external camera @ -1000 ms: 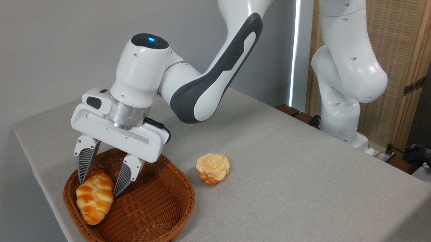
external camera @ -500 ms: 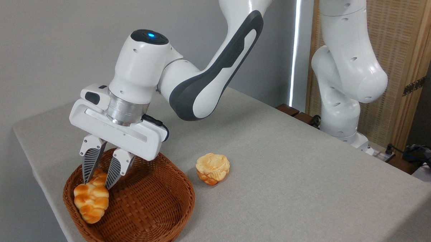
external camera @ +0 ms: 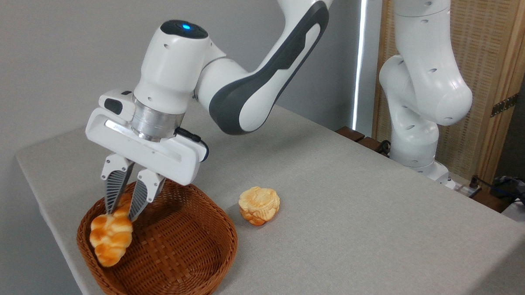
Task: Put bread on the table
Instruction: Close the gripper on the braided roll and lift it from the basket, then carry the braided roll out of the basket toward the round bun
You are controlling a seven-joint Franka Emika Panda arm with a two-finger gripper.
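Landmark: brown woven wicker basket (external camera: 171, 253), round and shallow, standing on the table (external camera: 351, 229) near its front left corner.

Item 1. Bread (external camera: 110, 238): braided loaf, golden-orange crust with paler seams. Position: over the left part of the basket, hanging nose-down and tilted, its upper end pinched between the gripper's fingers. Its lower tip sits close to the basket's left inner wall; whether it touches the weave cannot be told.

Item 2. Gripper (external camera: 120, 212): two ribbed grey fingers on a white body, pointing down into the basket's left side. Fingers drawn in narrow, clamped on the loaf's upper end. A black cable runs along the body's right side.

Item 3. Arm: white with dark grey panels, blue light lit on top of the wrist joint, reaching over the basket from the upper right. Base stands at the table's far right edge, well apart from the basket.

Item 4. Bun (external camera: 259, 205): small, round, pale and ridged, resting on the cloth just right of the basket, not touching it.

Item 5. Table: light grey-beige cloth, rounded corners, bearing the basket and the bun.
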